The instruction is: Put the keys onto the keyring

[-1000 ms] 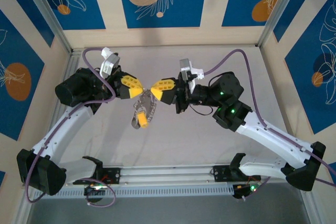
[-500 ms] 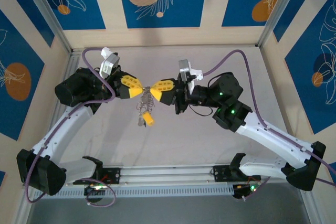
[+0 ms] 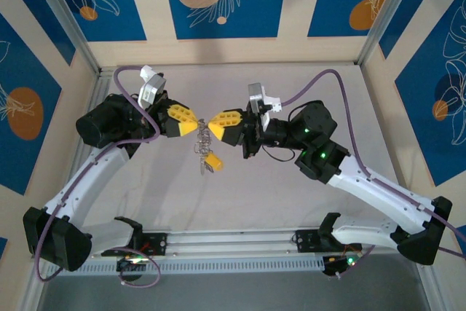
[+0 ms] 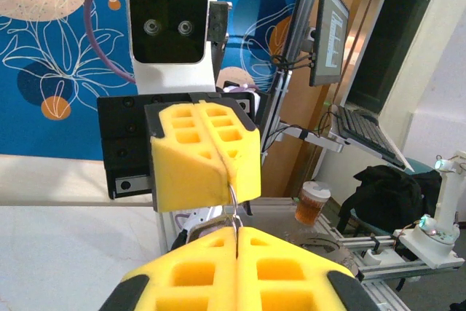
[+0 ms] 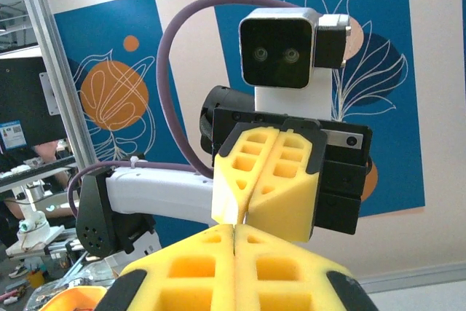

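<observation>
- Top view: I have the left gripper (image 3: 196, 127) and the right gripper (image 3: 213, 127) meeting tip to tip above the middle of the table (image 3: 277, 202), both raised off it.
- Left gripper: jaws fully closed. In the left wrist view its yellow foam fingers (image 4: 189, 271) press flat together, with a thin grey wire entering the seam between them.
- Right gripper: jaws also fully closed. In the left wrist view its fingers (image 4: 189, 158) face me, seam tight, with the same wire coming out at their lower tip.
- That wire is the keyring (image 3: 203, 140), pinched from both sides. In the left wrist view I see just a short bit of it (image 4: 233, 207) between the two sets of tips.
- Top view: the rest of the keyring hangs below the meeting point, clear of the table as far as I can tell.
- The keys (image 3: 200, 152) are small silvery bits dangling in that bunch. They are too small for me to tell apart or count.
- A yellow tag (image 3: 213, 163) hangs at the bottom of the bunch, slightly toward the right arm's side.
- Right wrist view: its own fingers (image 5: 284, 267) are closed at the bottom of the frame and the left gripper's fingers (image 5: 291, 187) are closed opposite. I can't make out the ring there.
</observation>
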`<state>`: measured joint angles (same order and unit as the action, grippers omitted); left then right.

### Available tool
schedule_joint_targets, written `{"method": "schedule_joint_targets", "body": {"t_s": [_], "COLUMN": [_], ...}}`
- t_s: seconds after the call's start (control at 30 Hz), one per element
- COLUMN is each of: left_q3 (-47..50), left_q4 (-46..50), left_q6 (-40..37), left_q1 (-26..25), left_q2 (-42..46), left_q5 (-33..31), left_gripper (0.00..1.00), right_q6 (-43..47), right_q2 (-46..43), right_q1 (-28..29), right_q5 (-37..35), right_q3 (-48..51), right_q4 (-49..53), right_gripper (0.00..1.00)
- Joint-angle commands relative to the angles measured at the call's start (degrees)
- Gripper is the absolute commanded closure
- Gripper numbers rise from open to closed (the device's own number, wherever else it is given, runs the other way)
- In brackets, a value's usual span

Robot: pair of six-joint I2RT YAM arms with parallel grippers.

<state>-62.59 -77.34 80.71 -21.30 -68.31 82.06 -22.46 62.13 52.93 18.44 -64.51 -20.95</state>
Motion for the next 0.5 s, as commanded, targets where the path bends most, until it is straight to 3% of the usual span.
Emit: {"method": "schedule_joint_targets", "body": {"t_s": [0.0, 0.47], "left_q3": [-2.0, -2.3], "left_q4": [-2.0, -1.9], "left_q6": [0.2, 0.0], "left_q1": [-0.5, -0.5], "left_q2": [1.5, 1.4], "left_q5": [-1.5, -1.6], "left_gripper": [1.0, 1.0], "right_q6": [1.4, 0.7], "right_q2": [-1.4, 0.3], "right_q1": [0.5, 0.5], "right_q5": [-2.0, -1.0], "right_q3": [-0.9, -1.6], "right_q4": [0.0, -0.7], "right_gripper": [1.0, 1.0]}}
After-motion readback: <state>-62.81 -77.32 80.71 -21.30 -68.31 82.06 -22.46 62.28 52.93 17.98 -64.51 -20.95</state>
